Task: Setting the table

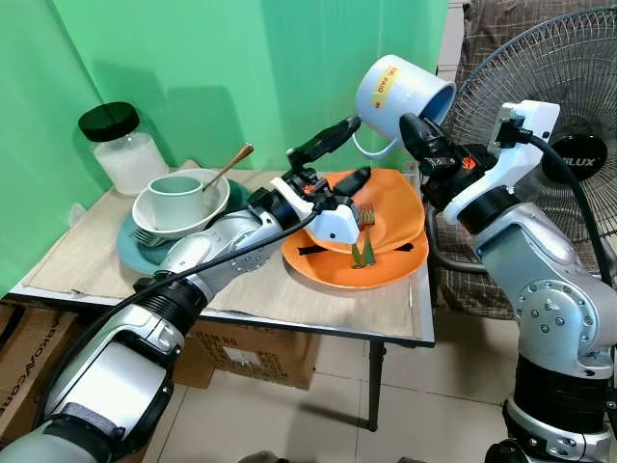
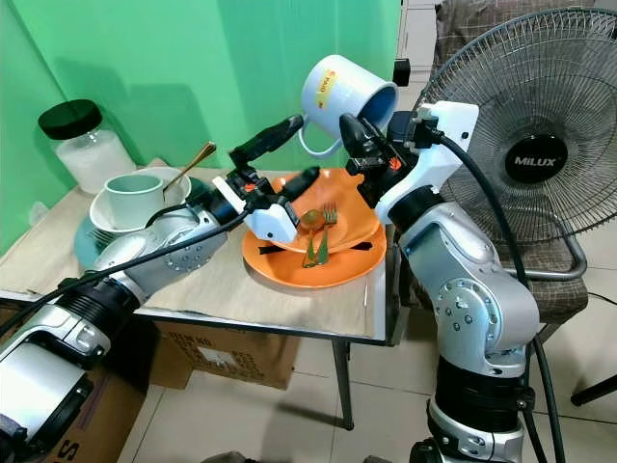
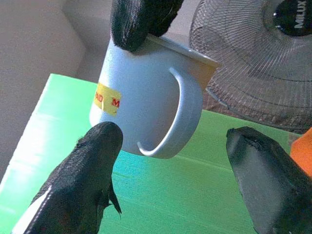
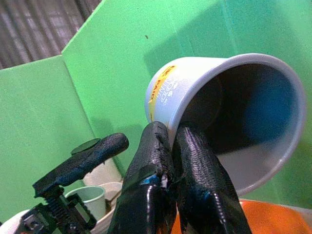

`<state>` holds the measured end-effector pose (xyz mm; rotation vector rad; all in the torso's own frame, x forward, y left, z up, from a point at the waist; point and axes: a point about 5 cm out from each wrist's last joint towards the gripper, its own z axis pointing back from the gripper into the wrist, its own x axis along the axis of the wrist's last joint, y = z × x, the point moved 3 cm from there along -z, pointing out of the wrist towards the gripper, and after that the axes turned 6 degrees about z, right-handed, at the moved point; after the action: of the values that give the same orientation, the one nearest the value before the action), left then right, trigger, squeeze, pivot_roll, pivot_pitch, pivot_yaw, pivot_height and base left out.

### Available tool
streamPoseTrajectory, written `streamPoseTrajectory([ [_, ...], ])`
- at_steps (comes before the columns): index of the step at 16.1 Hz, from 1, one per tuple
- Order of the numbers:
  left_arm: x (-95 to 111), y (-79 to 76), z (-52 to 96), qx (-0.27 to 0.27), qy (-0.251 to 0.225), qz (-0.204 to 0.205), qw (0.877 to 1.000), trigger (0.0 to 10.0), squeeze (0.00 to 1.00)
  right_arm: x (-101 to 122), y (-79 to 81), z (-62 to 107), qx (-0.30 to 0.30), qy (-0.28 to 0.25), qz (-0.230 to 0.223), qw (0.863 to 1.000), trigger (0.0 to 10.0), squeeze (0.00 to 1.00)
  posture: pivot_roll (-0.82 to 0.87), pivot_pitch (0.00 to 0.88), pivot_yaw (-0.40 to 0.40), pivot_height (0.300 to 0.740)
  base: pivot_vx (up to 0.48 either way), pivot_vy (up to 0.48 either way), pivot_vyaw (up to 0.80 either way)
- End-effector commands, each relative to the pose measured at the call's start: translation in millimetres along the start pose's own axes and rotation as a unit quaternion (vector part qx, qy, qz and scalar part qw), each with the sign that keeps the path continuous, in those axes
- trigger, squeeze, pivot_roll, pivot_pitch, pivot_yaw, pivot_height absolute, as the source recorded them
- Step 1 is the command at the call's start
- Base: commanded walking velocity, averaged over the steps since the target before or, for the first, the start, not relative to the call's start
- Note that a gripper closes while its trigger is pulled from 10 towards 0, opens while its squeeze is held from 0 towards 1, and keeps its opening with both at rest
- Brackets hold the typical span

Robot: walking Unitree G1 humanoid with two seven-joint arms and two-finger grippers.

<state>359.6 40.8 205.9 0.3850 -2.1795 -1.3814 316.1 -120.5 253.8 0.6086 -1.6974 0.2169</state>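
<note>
Mug (image 1: 400, 94): white with a yellow label, held up in the air above the orange plates, tilted so its open mouth faces the fan and its handle hangs downward.
Right gripper (image 4: 168, 151): its two black fingers (image 4: 146, 195) are pressed together on the mug's rim, one finger inside the mouth and one outside, pinching the wall between them.
Left gripper (image 3: 170, 170): its fingers (image 3: 83, 180) are spread wide, just below the mug; the handle hangs between the two fingertips, and neither fingertip clearly touches the mug.
Orange plates (image 1: 395, 198): two, stacked on the tabletop directly under both grippers, beneath the left wrist.
Fork and spoon: green-handled ones lie on the orange plates, below the left fingers.
Bowl (image 1: 154, 214): white, resting on a teal plate (image 1: 135, 253) well away from the fingers, on the robot's left side of the tabletop.
Green cup (image 1: 175, 198): sits inside the bowl, with a spoon (image 1: 229, 164) leaning beside it.
Jar (image 1: 120, 147): clear with a black lid, behind the bowl against the green wall (image 1: 241, 68).
Fan (image 2: 535, 135): a standing one, close behind the right arm.
Tabletop (image 1: 87, 256): pale wood, carrying all the dishes.
</note>
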Motion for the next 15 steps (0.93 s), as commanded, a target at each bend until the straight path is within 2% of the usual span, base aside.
streamPoseTrajectory([
  [1, -1, 5.8, -1.9, 0.015, -0.010, -0.016, 1.000, 0.0, 0.00, 8, 9.8, -0.9, 0.022, -0.009, 0.000, 1.000, 0.0, 0.00, -0.07, 0.000, 0.127, 0.740, 0.000, 0.000, 0.00],
  [4, -1, 6.7, -3.5, 0.027, -0.015, -0.022, 0.999, 0.0, 0.00, 10, 17.6, -3.5, 0.038, -0.021, -0.046, 0.998, 0.0, 0.00, -0.07, 0.000, 0.125, 0.740, 0.000, 0.000, 0.00],
  [7, 2, 2.9, -4.2, 0.027, -0.024, -0.024, 0.999, 0.0, 0.00, 12, 20.5, -3.9, 0.047, -0.026, -0.071, 0.996, 0.0, 0.00, -0.07, 0.000, 0.126, 0.740, 0.000, 0.000, 0.00],
  [10, 2, 3.4, -4.6, 0.034, -0.027, -0.027, 0.999, 0.0, 0.00, 10, 21.6, -3.1, 0.052, -0.016, -0.074, 0.996, 0.0, 0.00, -0.07, 0.000, 0.126, 0.740, 0.000, 0.000, 0.00],
  [15, 3, 15.0, -4.9, 0.077, -0.037, -0.046, 0.995, 0.0, 0.00, 4, 20.6, -0.9, 0.052, 0.009, -0.086, 0.995, 0.0, 0.00, -0.07, 0.000, 0.125, 0.740, 0.000, 0.000, 0.00],
])
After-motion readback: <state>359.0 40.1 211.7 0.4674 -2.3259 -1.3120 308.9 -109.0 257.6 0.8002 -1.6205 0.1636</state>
